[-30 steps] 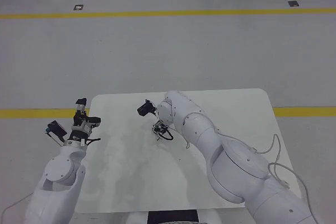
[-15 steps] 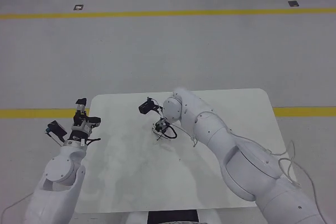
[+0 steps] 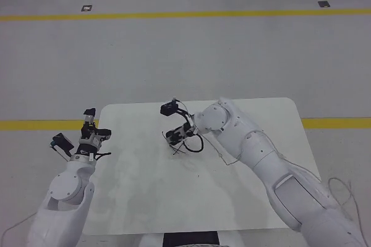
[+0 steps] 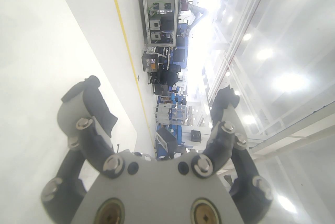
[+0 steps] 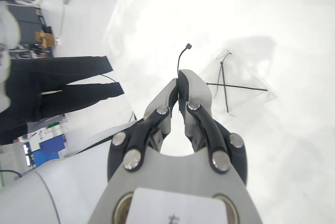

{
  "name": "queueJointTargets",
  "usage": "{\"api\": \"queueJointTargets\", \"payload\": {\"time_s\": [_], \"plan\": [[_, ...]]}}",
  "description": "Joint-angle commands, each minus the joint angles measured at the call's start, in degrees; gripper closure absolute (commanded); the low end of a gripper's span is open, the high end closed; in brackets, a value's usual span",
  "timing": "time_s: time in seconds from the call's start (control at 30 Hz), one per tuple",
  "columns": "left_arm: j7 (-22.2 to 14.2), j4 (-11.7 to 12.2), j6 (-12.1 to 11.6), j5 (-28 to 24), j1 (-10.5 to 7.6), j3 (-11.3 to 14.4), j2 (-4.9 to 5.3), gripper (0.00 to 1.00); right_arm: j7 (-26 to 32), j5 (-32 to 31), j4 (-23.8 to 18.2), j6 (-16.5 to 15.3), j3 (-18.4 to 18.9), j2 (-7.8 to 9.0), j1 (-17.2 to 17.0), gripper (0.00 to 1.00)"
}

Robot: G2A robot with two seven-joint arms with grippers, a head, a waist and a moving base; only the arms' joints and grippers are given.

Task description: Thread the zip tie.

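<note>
The right gripper point(image 5: 178, 80) clamps tight on a black zip tie point(image 5: 180, 57) near the far edge of the desk point(image 3: 142, 185) (left gripper point(image 4: 158, 87) wide open, empty).

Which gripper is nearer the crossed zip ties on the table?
Right. The right gripper is just beside the crossed zip ties; the left gripper is at the edge of the table.

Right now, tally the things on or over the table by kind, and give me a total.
zip tie pinched in the right hand: 1
loose zip ties lying crossed on the bag: 2 that I can make out
clear plastic bag on the table: 1
Total: 4
</note>
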Motion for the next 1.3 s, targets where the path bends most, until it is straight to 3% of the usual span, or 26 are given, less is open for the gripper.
{"api": "queueJointTargets", "payload": {"time_s": [0.0, 0.17, 0.3, 0.73, 0.93, 1.27], "plan": [[0.0, 0.0, 0.0, 0.0, 0.00, 0.0, 0.00, 0.00, 0.5, 3.4, -2.0, 0.0, 1.8, 1.33, -1.4, 1.00], [0.0, 0.0, 0.0, 0.0, 0.00, 0.0, 0.00, 0.00, 2.3, 12.7, -4.5, 0.0, 5.2, 3.40, -4.2, 1.00], [0.0, 0.0, 0.0, 0.0, 0.00, 0.0, 0.00, 0.00, 4.2, 18.1, -4.3, 0.0, 5.6, 3.58, -4.8, 1.00], [0.0, 0.0, 0.0, 0.0, 0.00, 0.0, 0.00, 0.00, 4.2, 18.1, -4.3, 0.0, 5.6, 3.58, -4.8, 1.00], [0.0, 0.0, 0.0, 0.0, 0.00, 0.0, 0.00, 0.00, -3.0, 20.2, -6.1, 0.9, 5.4, 3.13, -7.0, 1.00], [0.0, 0.0, 0.0, 0.0, 0.00, 0.0, 0.00, 0.00, -18.7, 23.4, -5.1, 4.7, 3.5, 0.86, -7.8, 1.00]]}}
